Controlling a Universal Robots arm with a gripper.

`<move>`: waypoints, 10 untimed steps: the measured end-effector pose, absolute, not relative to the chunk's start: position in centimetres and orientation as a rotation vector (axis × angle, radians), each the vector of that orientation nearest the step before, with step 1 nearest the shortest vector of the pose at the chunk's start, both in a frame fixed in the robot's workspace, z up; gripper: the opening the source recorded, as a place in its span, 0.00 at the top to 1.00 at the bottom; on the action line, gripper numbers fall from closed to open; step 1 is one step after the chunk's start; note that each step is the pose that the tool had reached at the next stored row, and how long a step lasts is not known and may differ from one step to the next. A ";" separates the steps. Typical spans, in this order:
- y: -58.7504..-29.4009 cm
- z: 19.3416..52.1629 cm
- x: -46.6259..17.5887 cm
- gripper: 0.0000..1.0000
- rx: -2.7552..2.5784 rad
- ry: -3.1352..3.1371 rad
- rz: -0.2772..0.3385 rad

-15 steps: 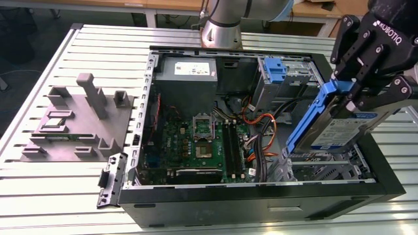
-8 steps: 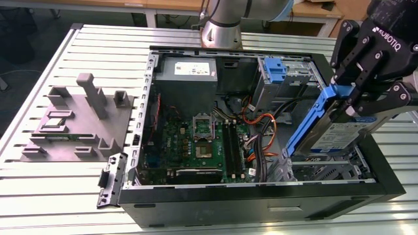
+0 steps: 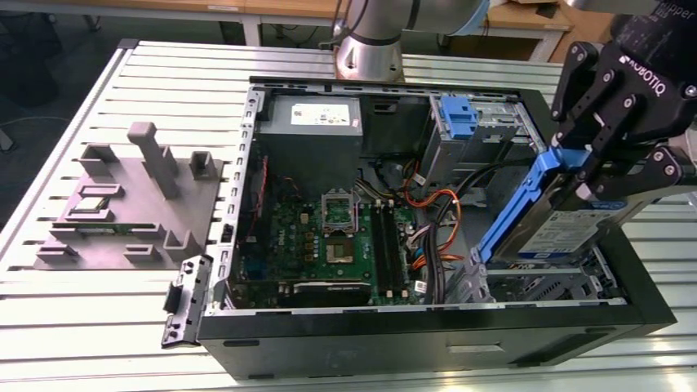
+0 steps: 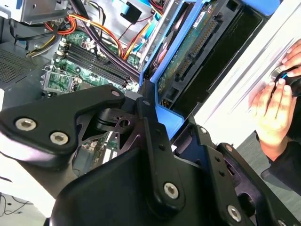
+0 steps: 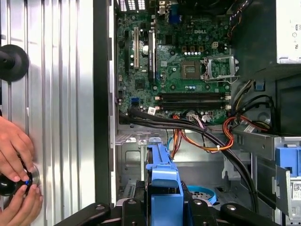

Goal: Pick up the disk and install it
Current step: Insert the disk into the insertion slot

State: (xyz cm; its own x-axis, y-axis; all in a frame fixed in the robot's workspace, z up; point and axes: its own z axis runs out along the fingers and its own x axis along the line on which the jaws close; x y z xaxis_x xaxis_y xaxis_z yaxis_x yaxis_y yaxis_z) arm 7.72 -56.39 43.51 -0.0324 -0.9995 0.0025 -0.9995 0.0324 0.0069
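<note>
Big slatted aluminium table [image 3: 163, 73] with a black desktop computer case [image 3: 436, 327] lying open on its side, green motherboard [image 3: 326, 237] facing up in the middle and a bare grey metal drive bay [image 3: 544, 286] in the corner at the exterior view's lower right. The disk, a flat silver-grey hard drive with a white and blue label in a blue plastic carrier [image 3: 566, 229], isn't seated. It's up in the air over that corner, held about upright. Its long axis runs from the black two-finger gripper [image 3: 593, 167] at the high end, about straight down. The low end sits just above the bay, near its opening but, as far as I can judge, not yet in it. The gripper is clamped on the top end of the blue carrier, one finger on each flat side. Both wrist views show the blue frame pinched between the black fingers [image 4: 141, 117], with the bay floor straight beyond the carrier's far end in the first wrist view. So I'd say the thing that matters is lining that upright axis up with the bay. Also, a person's hands [image 5: 14, 155] are on the table just outside the case wall, fiddling with some small black thing I can't make out.
</note>
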 end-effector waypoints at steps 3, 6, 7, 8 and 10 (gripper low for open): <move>-56.4 43.4 7.7 0.64 2.174 -2.259 -0.005; -56.4 43.3 7.8 0.64 2.173 -2.259 -0.005; -56.4 43.2 7.8 0.64 2.173 -2.259 -0.005; -56.4 43.2 7.8 0.64 2.173 -2.259 -0.005; -56.4 43.0 7.8 0.64 2.173 -2.259 -0.005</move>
